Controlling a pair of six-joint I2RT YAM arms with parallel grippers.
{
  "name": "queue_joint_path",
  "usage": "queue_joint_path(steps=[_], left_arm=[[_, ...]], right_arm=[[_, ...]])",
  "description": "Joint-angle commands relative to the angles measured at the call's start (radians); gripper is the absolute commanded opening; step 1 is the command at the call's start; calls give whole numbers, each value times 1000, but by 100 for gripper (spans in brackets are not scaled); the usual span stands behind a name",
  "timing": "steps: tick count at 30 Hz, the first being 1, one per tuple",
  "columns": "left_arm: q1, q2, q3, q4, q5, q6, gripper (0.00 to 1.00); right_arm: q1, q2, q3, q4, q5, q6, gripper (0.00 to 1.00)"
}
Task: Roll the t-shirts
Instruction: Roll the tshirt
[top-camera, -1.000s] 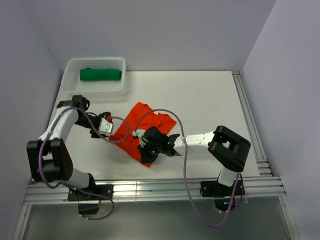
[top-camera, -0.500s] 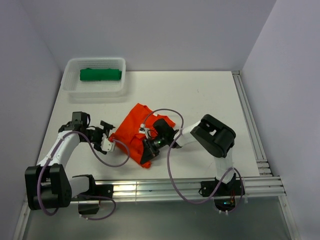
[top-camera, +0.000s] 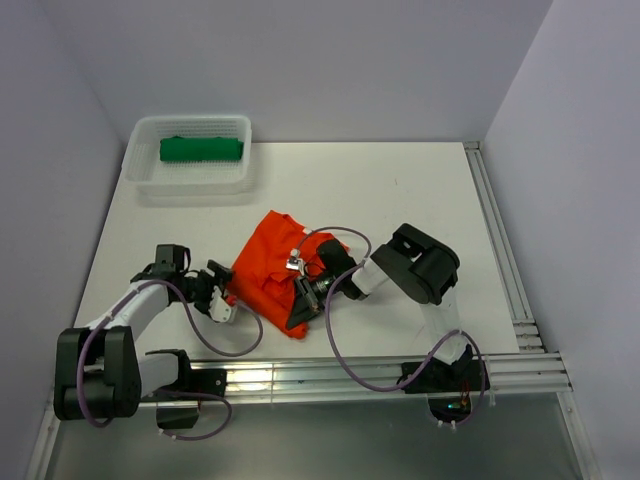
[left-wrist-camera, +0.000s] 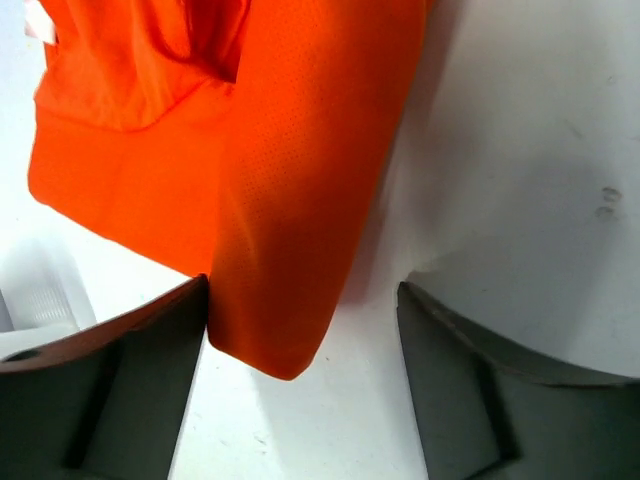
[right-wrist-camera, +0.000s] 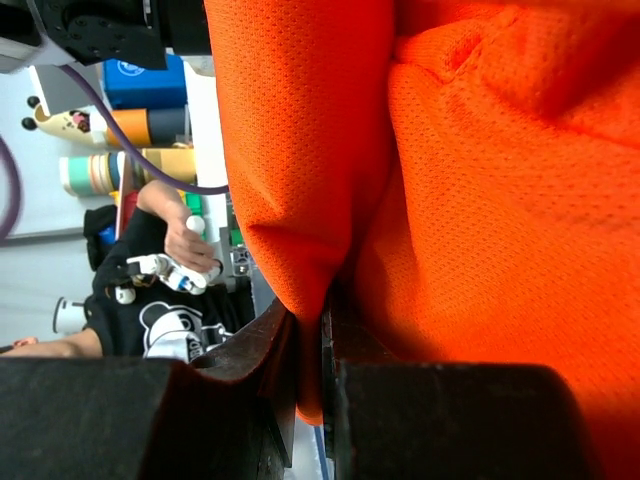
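Observation:
The orange-red t-shirt (top-camera: 268, 262) lies bunched in the middle of the table. My right gripper (top-camera: 299, 312) is at its near edge, shut on a fold of the orange cloth (right-wrist-camera: 300, 200) that is pinched between the two fingers (right-wrist-camera: 322, 370). My left gripper (top-camera: 224, 297) sits at the shirt's left side and stands open. In the left wrist view a folded corner of the shirt (left-wrist-camera: 290, 230) reaches between the wide jaws (left-wrist-camera: 300, 400) and touches the left finger (left-wrist-camera: 110, 390). The green t-shirt (top-camera: 201, 149) lies rolled in the basket.
The white mesh basket (top-camera: 140, 178) stands at the back left of the table. Aluminium rails run along the near edge (top-camera: 300, 375) and the right edge (top-camera: 495, 240). Purple cables (top-camera: 345, 350) loop from both arms over the table.
The right gripper has hardly moved and stays shut on the shirt's near edge. The left gripper has moved down toward the table.

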Motion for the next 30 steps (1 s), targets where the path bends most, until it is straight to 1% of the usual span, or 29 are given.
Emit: queue_joint_path(steps=[1, 2, 4, 5, 7, 8, 9, 10, 11, 12, 14, 15, 18, 20, 21, 22, 25, 26, 28, 29, 30], left_arm=[[-36, 5, -19, 77, -28, 194, 75], [-43, 5, -19, 83, -37, 180, 63], [-64, 7, -24, 94, -50, 173, 51], [-72, 8, -24, 93, -54, 165, 34], [-105, 19, -12, 74, -88, 142, 17], [-121, 22, -4, 65, -108, 131, 0], [-136, 30, 4, 53, -145, 122, 0], [-162, 40, 10, 47, -151, 108, 0], [-170, 45, 22, 31, -156, 88, 0], [-175, 53, 31, 18, -163, 87, 0], [-178, 70, 60, -27, -165, 67, 0], [-178, 85, 76, -50, -162, 58, 0], [-178, 137, 154, -165, -156, 41, 0], [-178, 163, 214, -209, -153, 27, 0], [-178, 189, 232, -258, -156, 28, 0], [-178, 205, 267, -281, -165, 39, 0], [-179, 270, 346, -387, -177, 47, 0], [-179, 290, 370, -413, -179, 45, 0], [-179, 352, 444, -499, -174, 36, 0], [-179, 373, 468, -527, -176, 39, 0], [-179, 413, 491, -557, -174, 39, 0]], right_arm=[[-5, 3, 25, 8, -24, 18, 0], [-3, 0, 31, -24, -24, 11, 0], [-5, -2, 48, -53, -16, 0, 0], [-5, -3, 55, -90, -17, -12, 0], [-5, -8, 68, -108, -10, -26, 0], [-5, -11, 74, -154, -4, -41, 0], [-5, -12, 87, -179, 4, -60, 0], [-5, -20, 91, -200, 12, -92, 4], [-5, -32, 95, -258, 22, -113, 10], [-6, -40, 106, -288, 30, -136, 24], [-5, -76, 104, -335, 61, -176, 37], [-6, -92, 103, -351, 68, -190, 51], [-6, -159, 103, -403, 107, -225, 56], [-6, -207, 109, -444, 128, -245, 57], [-6, -221, 114, -467, 140, -268, 57], [-6, -248, 121, -540, 192, -287, 58], [-6, -304, 144, -669, 284, -357, 59], [-6, -320, 141, -688, 341, -368, 60], [-5, -371, 132, -722, 390, -391, 63], [-5, -391, 118, -728, 453, -394, 65], [-2, -412, 108, -733, 481, -400, 66]])
